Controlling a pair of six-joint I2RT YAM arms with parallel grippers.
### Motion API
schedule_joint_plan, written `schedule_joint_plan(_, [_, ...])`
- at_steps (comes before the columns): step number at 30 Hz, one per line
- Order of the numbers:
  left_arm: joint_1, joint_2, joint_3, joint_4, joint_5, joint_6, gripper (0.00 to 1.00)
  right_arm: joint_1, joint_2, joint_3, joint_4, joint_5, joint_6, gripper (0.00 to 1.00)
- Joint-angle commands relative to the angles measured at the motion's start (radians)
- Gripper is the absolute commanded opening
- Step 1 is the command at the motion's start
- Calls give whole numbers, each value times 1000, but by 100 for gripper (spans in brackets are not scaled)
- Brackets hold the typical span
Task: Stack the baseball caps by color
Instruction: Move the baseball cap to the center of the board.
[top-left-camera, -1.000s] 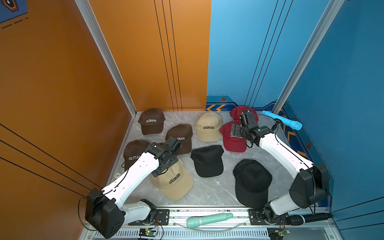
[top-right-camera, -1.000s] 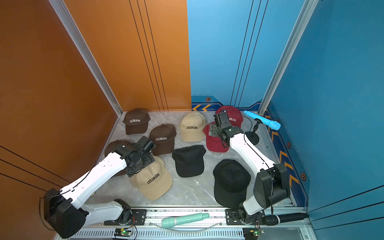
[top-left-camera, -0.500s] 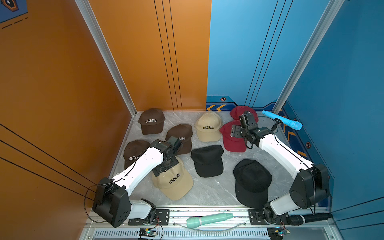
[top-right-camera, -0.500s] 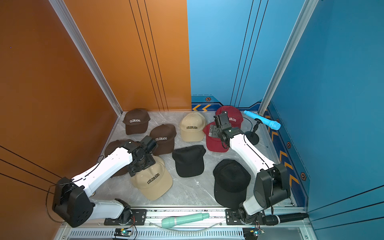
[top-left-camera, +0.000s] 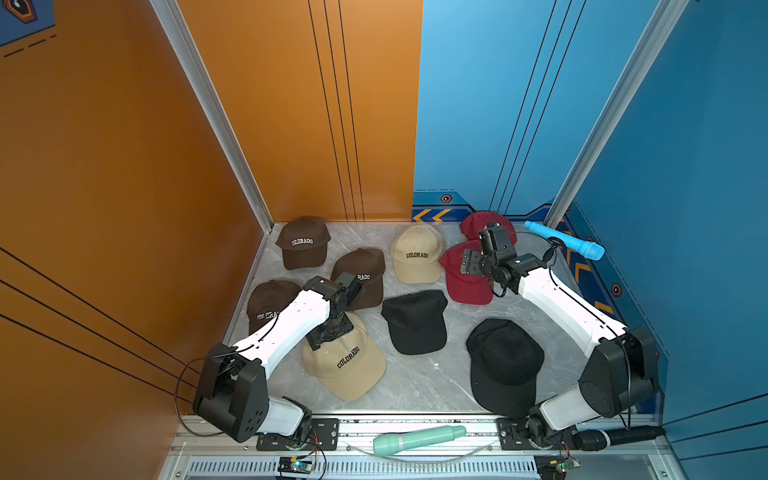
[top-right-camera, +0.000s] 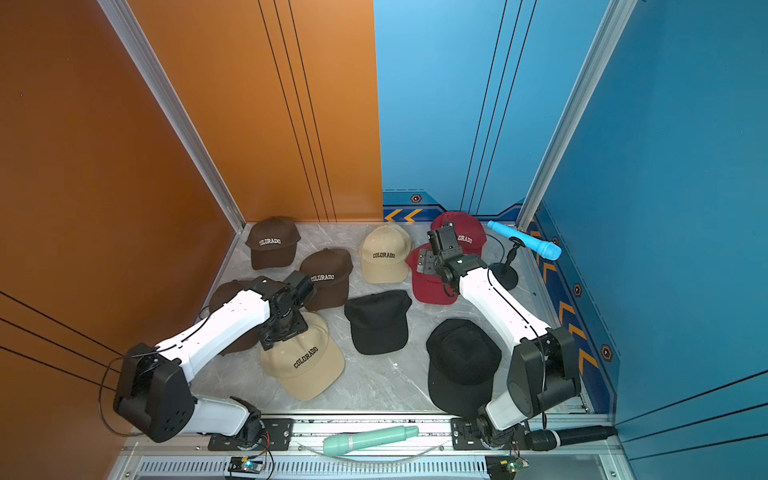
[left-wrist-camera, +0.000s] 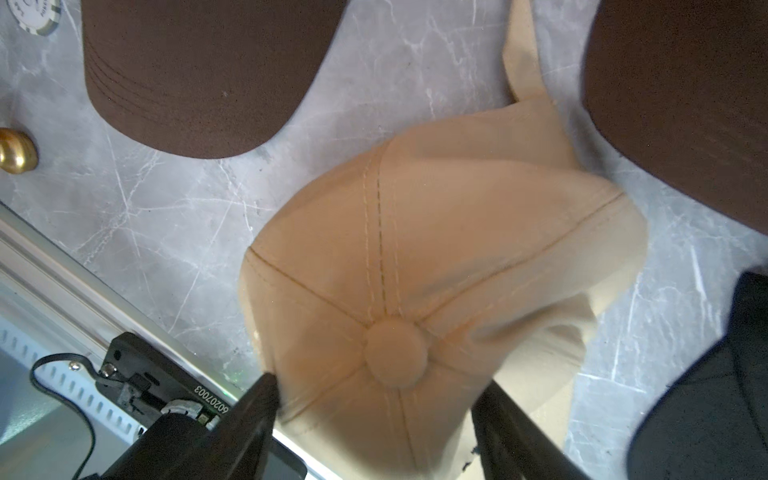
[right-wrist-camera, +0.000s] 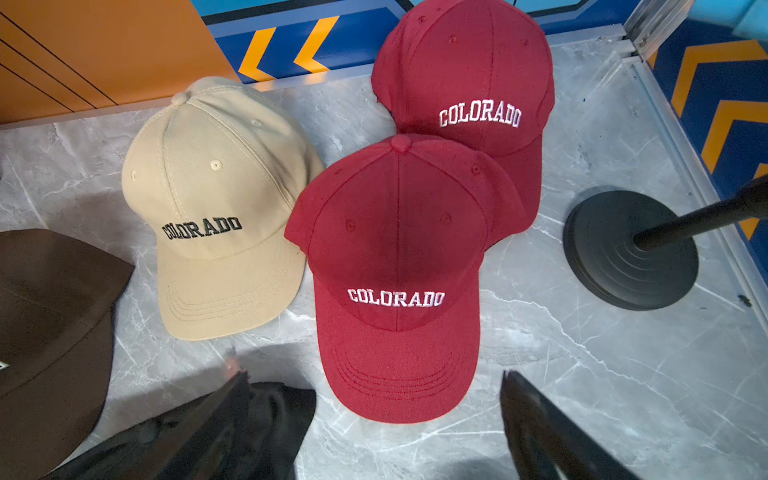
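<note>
The left pincer (left-wrist-camera: 378, 419) is down on the near beige cap (top-left-camera: 345, 365), which lies toward the left of the surface (top-left-camera: 415, 386) by its near edge, brim toward that edge; in the left wrist view its fingers (left-wrist-camera: 257, 411) stand on either side of the crown's top button, both against the fabric; whether they already pinch the cap I cannot tell

The right pincer (right-wrist-camera: 371, 376) hangs over the nearer dark red cap (right-wrist-camera: 395, 270), jaws wide apart and holding nothing; this cap's crown overlaps the brim of the farther dark red cap (right-wrist-camera: 465, 83), which sits at the far edge toward the far right corner; the second beige cap (right-wrist-camera: 216, 208) lies at the far edge, touching the nearer dark red cap's side

The corner brown cap (top-left-camera: 303, 243) is in the far left corner; the middle brown cap (top-left-camera: 365, 270) lies just beyond the near beige cap; the left-edge brown cap (top-left-camera: 266, 299) is partly hidden under the left arm; the central black cap (top-left-camera: 415, 322) sits mid-surface; the right black cap (top-left-camera: 505, 365) lies by the near edge beside the right arm's base

A blue microphone (top-left-camera: 565, 243) rests on a black stand (right-wrist-camera: 631, 249) by the right edge; a green microphone (top-left-camera: 415, 440) lies on the rail in front of the near edge
</note>
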Motion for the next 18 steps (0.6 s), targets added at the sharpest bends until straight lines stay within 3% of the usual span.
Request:
schedule_joint_plan(1, [9,16,18,-22,13,17,68,-1,20,39,-15,-11,-5,95])
schedule_joint_plan(5, [11,29,35,-23,19,29,56,-1,14,37,-10,1,-3,95])
schedule_joint_plan(12, [3,46,93,-28,28,72,25,-1,12,39,0,5,-1,94])
schedule_joint_plan(18, [-12,88,164,-34,57,133,20,0,4,34,3,9,1,94])
